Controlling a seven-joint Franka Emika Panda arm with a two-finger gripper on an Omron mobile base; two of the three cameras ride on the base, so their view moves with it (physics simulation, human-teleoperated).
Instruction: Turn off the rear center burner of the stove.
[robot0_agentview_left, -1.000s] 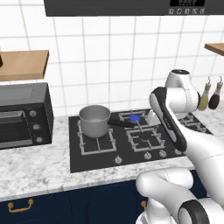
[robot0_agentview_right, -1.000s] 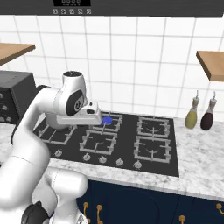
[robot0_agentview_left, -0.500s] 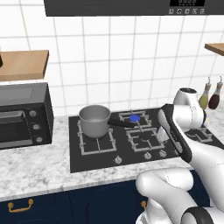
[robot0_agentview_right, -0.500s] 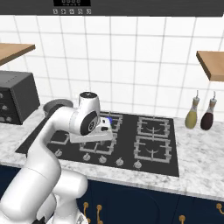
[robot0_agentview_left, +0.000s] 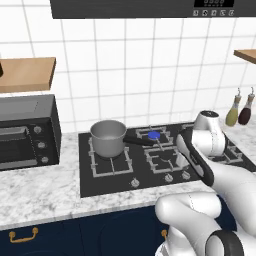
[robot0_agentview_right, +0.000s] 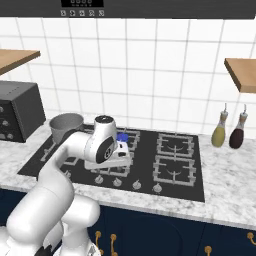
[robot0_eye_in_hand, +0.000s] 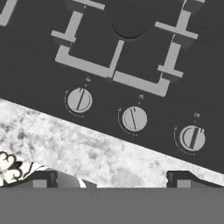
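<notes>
hand view: we now hover over 3 knobs on stove, having swung down; rear center burner still lit; gripper fingers spread wide, released.

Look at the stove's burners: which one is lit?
The rear center burner, just right of the pot. It alone glows blue on the stove; the other burners are dark under their grates.

knobs unobstructed, pot well left
</notes>
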